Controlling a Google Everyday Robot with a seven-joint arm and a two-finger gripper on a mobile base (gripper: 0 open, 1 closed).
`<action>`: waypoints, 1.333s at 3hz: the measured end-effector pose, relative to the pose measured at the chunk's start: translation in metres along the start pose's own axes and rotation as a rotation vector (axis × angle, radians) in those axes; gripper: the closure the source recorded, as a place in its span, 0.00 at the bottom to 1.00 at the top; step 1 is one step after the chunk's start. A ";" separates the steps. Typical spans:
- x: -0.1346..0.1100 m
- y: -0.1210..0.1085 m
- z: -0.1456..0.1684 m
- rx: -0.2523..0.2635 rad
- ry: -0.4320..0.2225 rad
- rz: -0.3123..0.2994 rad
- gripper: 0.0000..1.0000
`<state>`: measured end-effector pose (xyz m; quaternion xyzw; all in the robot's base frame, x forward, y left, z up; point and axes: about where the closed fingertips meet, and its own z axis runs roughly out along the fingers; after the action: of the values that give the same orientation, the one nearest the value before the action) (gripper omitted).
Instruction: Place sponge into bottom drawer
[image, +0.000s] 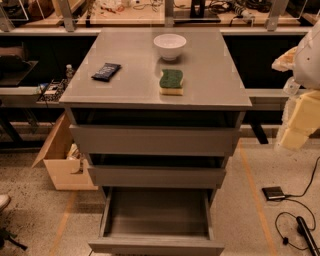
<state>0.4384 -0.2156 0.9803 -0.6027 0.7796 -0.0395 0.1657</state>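
The sponge (171, 81), dark green on top with a yellow base, lies on the grey cabinet top (130, 85), right of centre and near the front edge. The bottom drawer (156, 220) is pulled far out, and its shallow tray shows nothing inside. The two upper drawers are only slightly out. My gripper (300, 120) appears as a pale cream and white shape at the right edge of the view. It is right of the cabinet, well apart from the sponge, and holds nothing I can see.
A white bowl (170, 46) stands at the back of the cabinet top and a flat black packet (106, 71) lies at its left. A cardboard box (62, 160) sits on the floor to the left. Cables and a small black device (274, 193) lie on the floor to the right.
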 end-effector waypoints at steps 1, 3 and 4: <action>0.000 0.000 0.000 0.000 0.000 0.000 0.00; -0.048 -0.034 0.054 0.003 -0.075 0.138 0.00; -0.078 -0.055 0.090 0.013 -0.128 0.246 0.00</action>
<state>0.5334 -0.1440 0.9263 -0.5026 0.8352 0.0148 0.2226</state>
